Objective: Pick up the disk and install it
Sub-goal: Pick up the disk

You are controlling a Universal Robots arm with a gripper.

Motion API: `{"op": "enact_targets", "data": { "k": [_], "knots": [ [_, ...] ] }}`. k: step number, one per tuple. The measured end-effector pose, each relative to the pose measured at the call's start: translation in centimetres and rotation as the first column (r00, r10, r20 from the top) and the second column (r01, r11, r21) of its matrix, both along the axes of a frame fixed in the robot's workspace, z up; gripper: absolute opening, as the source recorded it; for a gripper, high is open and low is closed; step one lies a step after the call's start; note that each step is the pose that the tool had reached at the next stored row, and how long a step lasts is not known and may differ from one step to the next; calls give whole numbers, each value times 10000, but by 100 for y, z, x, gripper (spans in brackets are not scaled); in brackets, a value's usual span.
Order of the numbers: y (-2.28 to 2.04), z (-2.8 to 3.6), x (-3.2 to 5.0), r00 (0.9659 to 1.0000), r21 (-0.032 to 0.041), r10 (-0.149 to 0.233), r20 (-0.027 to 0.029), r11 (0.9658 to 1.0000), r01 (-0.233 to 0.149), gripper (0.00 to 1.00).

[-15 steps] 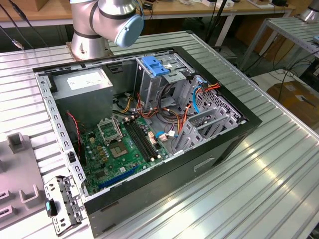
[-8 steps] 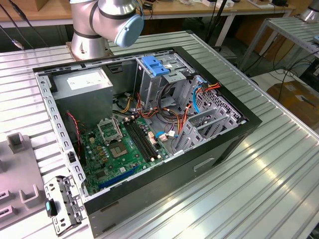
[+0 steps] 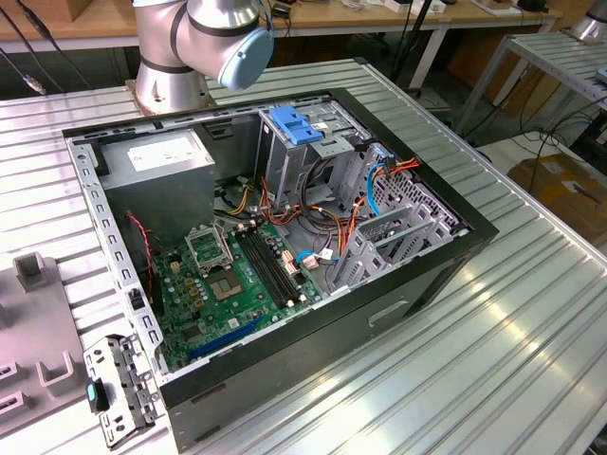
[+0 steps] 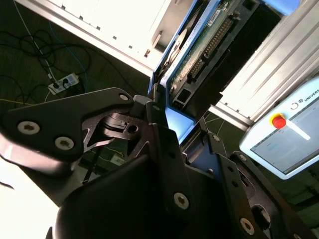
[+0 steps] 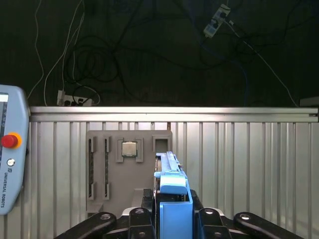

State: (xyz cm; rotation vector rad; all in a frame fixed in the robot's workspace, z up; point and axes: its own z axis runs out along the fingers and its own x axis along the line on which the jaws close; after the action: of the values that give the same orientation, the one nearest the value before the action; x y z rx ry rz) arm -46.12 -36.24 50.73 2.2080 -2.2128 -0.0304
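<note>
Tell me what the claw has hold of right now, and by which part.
The claw is shut on the disk, pinching one end of its blue carrier from both sides; the rest of the disk sticks out beyond the claw.

The arm (image 3: 194,28) is made of fat, round, shiny silver-grey tubes. One joint has a round light blue cap (image 3: 245,52) on its end. The foot (image 3: 163,83) of the arm is a wide silver ring. The pincer (image 5: 172,200) is black, built from flat metal pieces with rounded corners. Small round silver screws (image 4: 28,127) sit in these black pieces. In the first wrist view the pieces have round black knobs (image 5: 102,217).
</note>
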Motion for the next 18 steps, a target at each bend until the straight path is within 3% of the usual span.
{"op": "enact_targets", "data": {
  "k": [18],
  "knots": [
    [0,0,101,10000,0,0,0,10000,0,37]
  ]
}}
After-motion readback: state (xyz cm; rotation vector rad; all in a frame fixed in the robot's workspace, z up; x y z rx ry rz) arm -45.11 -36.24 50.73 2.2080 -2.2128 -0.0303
